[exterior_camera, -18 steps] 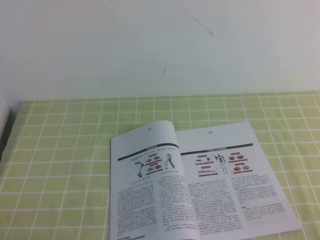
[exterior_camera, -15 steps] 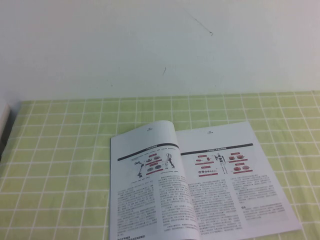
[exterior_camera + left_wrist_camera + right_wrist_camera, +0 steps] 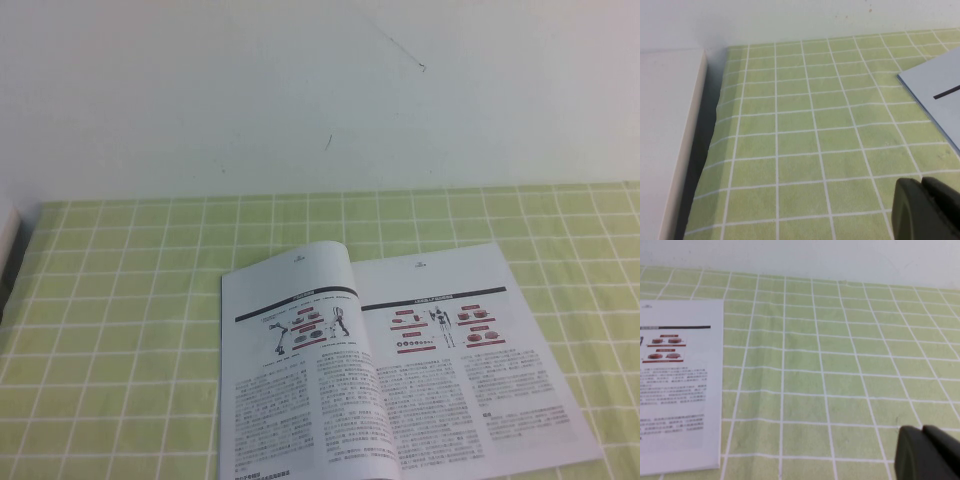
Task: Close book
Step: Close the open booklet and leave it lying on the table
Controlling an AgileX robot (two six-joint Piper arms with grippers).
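1. An open white book (image 3: 400,370), printed with text and red-and-black figures, lies in the lower middle-to-right of the high view, and its near edge runs off the bottom of the frame.
2. It rests on the green-and-white checked worktop (image 3: 120,300), with a plain white wall (image 3: 320,90) behind.
3. The left page arches up a little near the spine, while the right page lies flatter.
4. The left gripper (image 3: 921,186) hangs over bare checked cloth with its dark fingers pressed together on nothing, apart from the book's corner.
5. The right gripper (image 3: 922,429) is likewise closed and empty. It sits over the cloth, apart from the edge of the book's right page.
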